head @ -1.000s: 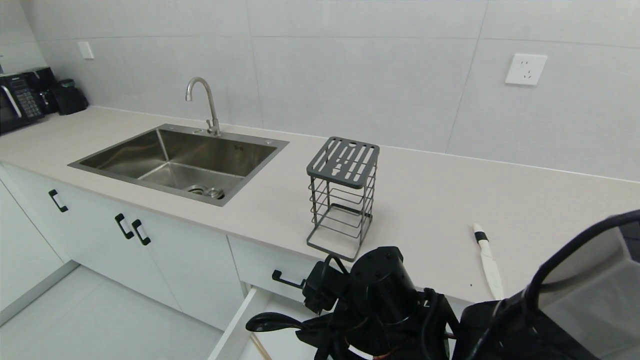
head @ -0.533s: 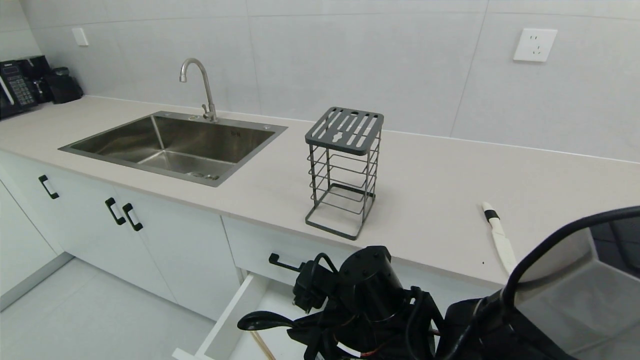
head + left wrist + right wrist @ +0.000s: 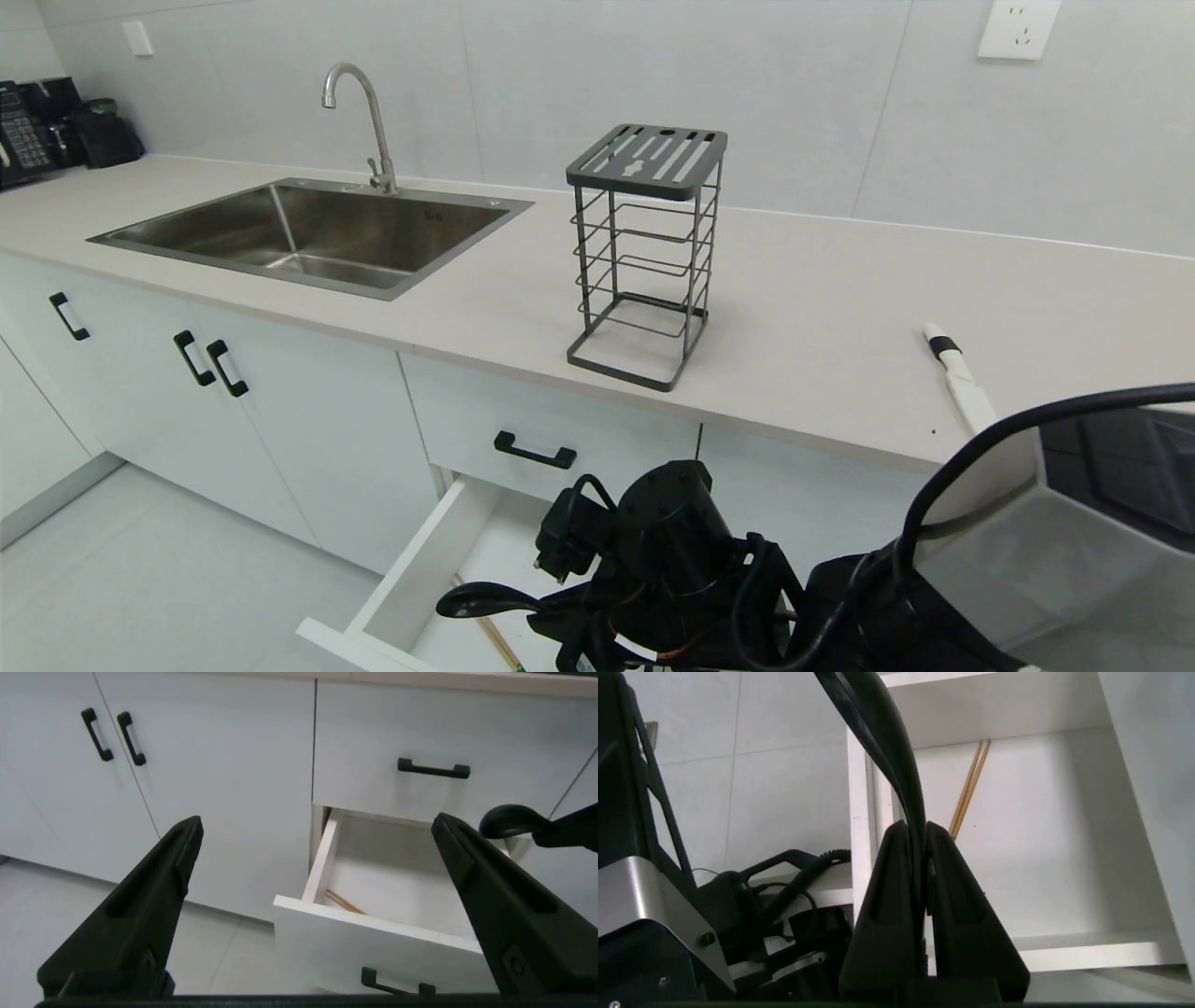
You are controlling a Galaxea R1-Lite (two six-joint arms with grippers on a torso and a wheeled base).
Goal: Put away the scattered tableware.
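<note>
My right gripper [image 3: 917, 845] is shut on the black handle of a spoon [image 3: 878, 737] and holds it over the open white drawer [image 3: 1046, 840]. The spoon's bowl [image 3: 485, 597] sticks out over the drawer [image 3: 411, 579] in the head view, and shows as a dark oval [image 3: 519, 819] in the left wrist view. Wooden chopsticks [image 3: 969, 784] lie inside the drawer [image 3: 374, 924]. My left gripper [image 3: 318, 826] hangs open and empty in front of that drawer. A white knife [image 3: 957, 378] with a black band lies on the counter at the right.
A grey wire knife rack [image 3: 644, 252] stands mid-counter, and a steel sink [image 3: 308, 233] with a tap is to its left. A shut drawer with a black handle [image 3: 534, 453] sits above the open one. Cabinet doors [image 3: 201, 359] are further left.
The whole head picture has shifted: the camera has sunk lower, so more of the open drawer and cabinet fronts show. The spoon and right arm have shifted a little to the left.
</note>
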